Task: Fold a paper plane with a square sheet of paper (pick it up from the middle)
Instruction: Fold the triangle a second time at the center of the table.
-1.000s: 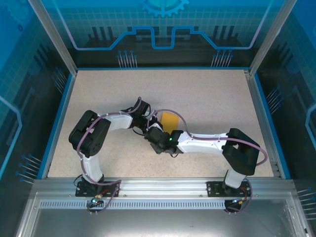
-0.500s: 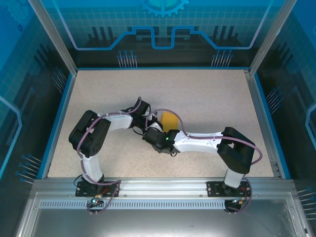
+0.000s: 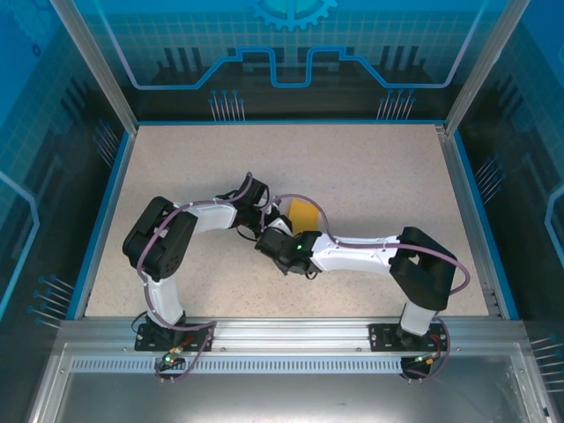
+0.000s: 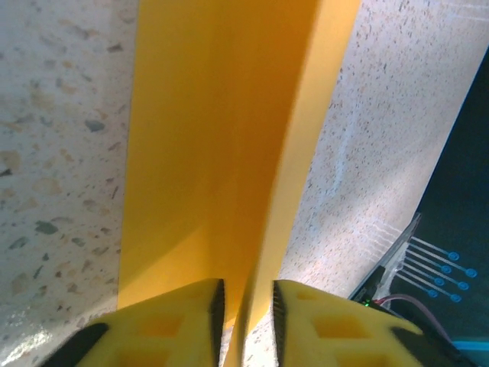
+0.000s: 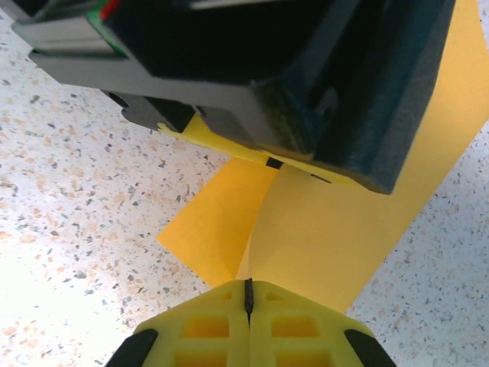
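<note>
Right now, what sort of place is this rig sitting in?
Probably a purpose-built robot work cell in a lab, not a home or shop: a speckled beige tabletop, bare aluminium frame posts, and blue translucent wall panels printed with circuit graphics enclosing it.

Shows plain orange-yellow on the square sheet of paper (image 4: 214, 138). Yellow on the right gripper (image 5: 248, 289), cream with dark specks on the table (image 3: 370, 167).
</note>
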Available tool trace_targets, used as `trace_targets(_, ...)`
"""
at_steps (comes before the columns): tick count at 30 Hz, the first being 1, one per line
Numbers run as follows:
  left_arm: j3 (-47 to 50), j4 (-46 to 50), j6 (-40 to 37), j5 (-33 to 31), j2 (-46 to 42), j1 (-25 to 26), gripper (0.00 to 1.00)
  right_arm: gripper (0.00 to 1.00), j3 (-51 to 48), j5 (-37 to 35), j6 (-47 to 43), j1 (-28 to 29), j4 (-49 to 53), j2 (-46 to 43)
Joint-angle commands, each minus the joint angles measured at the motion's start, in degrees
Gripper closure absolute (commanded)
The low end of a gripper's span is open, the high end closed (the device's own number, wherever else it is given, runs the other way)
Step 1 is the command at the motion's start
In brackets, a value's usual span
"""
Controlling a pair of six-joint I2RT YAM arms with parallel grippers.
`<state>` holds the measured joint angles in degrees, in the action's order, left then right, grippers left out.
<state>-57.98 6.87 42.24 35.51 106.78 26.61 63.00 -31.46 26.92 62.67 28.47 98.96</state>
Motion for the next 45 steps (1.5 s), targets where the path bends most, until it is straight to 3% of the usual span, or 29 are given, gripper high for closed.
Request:
trace_targets(1,-1.22,2.78,-0.31,-2.11,-3.39,0.02,0.62,1.00,-2.27,3.64,0.61,-1.83,-2.02,-3.83)
trace_targets(6,-1.01,8.30,-1.09,-10.33,-7.39,0.02,0.40,1.00,-6.50,13.52,0.47,-6.40,-7.22,-7.17)
trace_targets(9,-0.47,10.31,-1.27,-13.85,-9.38,-0.03,0.35,1.00,-9.38,22.28,0.57,-10.46,-11.34,-8.66)
trace_targets(19,1.18,9.88,-1.18,-13.97,-11.86,0.11,0.35,0.99,-16.22,44.94,1.46,-23.03,-21.45,-10.94)
trace_targets(23,1.37,9.33,-1.45,-13.54,-11.96,0.71,0.37,0.98,-16.66,49.09,0.85,-27.26,-20.97,-10.04)
trace_targets(29,1.64,9.28,-1.93,-13.80,-11.79,2.08,0.42,0.98,-14.80,48.45,-0.25,-30.77,-16.76,-8.26)
trace_targets(45,3.37,6.45,-1.41,-15.09,-12.73,4.41,0.54,0.98,-4.21,39.78,-5.15,-31.08,-4.17,-1.25)
